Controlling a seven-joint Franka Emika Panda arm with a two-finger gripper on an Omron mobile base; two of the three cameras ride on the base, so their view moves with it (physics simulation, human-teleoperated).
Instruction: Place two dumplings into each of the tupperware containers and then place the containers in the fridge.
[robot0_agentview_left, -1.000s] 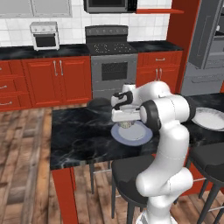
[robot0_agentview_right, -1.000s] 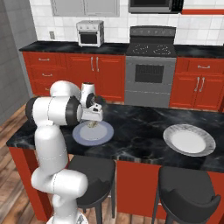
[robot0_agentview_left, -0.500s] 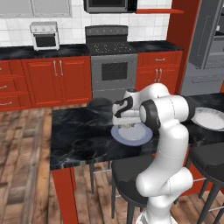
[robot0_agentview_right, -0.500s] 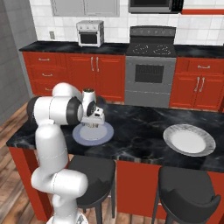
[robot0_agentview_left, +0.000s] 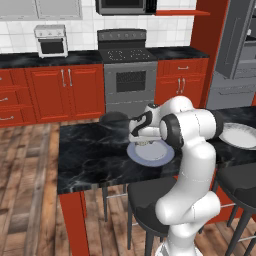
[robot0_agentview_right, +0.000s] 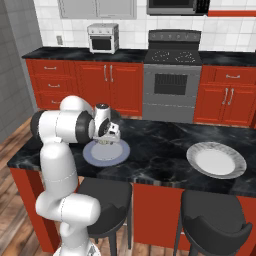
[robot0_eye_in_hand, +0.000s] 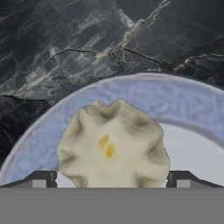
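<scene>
Squarely on the blue plate (robot0_eye_in_hand: 183, 109) sits one dumpling (robot0_eye_in_hand: 113, 144).

We see an evenly lit, rendered kitchen, bright without any single visible lamp; the white arm (robot0_agentview_left: 192, 150) shows soft shading on its undersides; the stools (robot0_agentview_right: 105, 200) sit in dimmer shade beneath the black marble counter (robot0_agentview_right: 160, 150) (its veins stay crisp up close); both base views look slightly soft and pixelated; the close dumpling (robot0_eye_in_hand: 113, 146) appears mildly blurred at its edges; no glare, no edge distortion.
</scene>
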